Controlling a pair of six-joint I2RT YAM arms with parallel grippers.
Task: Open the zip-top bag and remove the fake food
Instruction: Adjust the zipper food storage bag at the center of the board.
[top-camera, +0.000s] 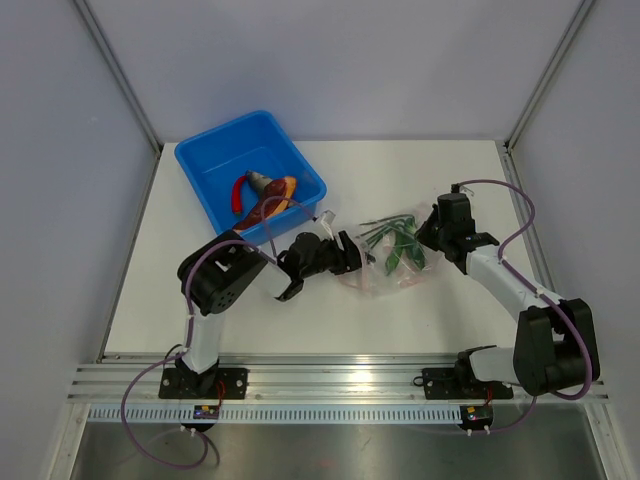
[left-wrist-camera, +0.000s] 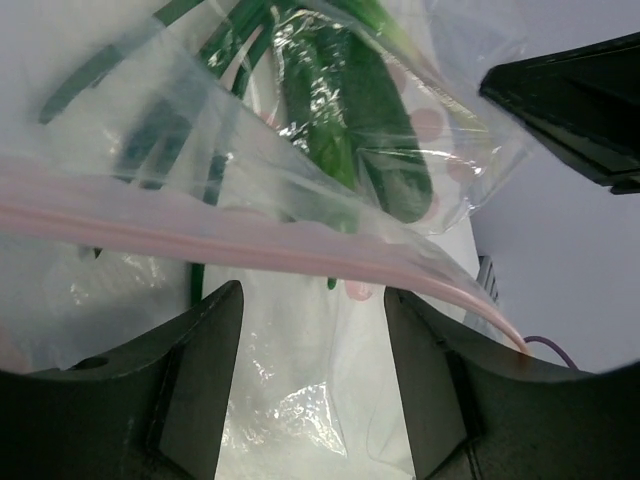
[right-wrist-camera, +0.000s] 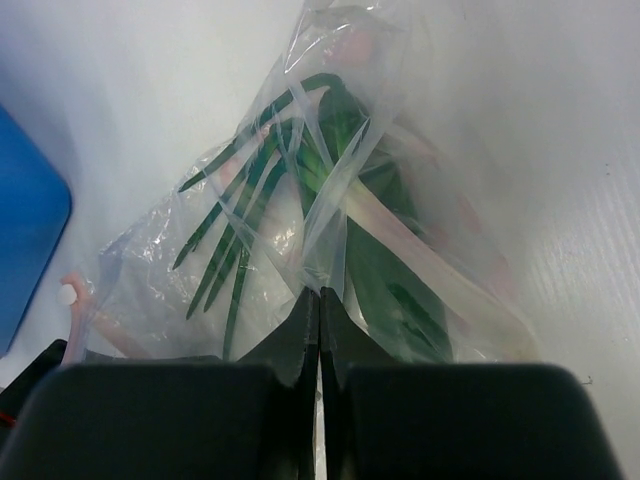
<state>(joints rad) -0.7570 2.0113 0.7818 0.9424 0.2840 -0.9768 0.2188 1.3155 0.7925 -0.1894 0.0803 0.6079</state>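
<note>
Walls (top-camera: 350, 60) of grey enclose a white table (top-camera: 200, 310); blue tub (top-camera: 215, 175) behind, bag (top-camera: 395, 262) mid-table. Left gripper (left-wrist-camera: 310, 297) jaws gape at it; right gripper (right-wrist-camera: 319, 300) pinches its plastic.

The bag (top-camera: 385, 268) is thin clear plastic, glossy and crinkled, with bright glints. Its pink zip strip (left-wrist-camera: 250, 240) looks smoother and duller. Inside it the green toy food (left-wrist-camera: 365, 120) is shiny moulded plastic. Beyond the bag, the blue tub (top-camera: 197, 172) is smooth glossy plastic. Under the bag the white table (top-camera: 450, 170) is matt and faintly ribbed. Nearer than the bag, the rail (top-camera: 340, 380) is brushed metal. The fingers (left-wrist-camera: 190, 400) of the left gripper (left-wrist-camera: 312, 295) are matt black plastic.
</note>
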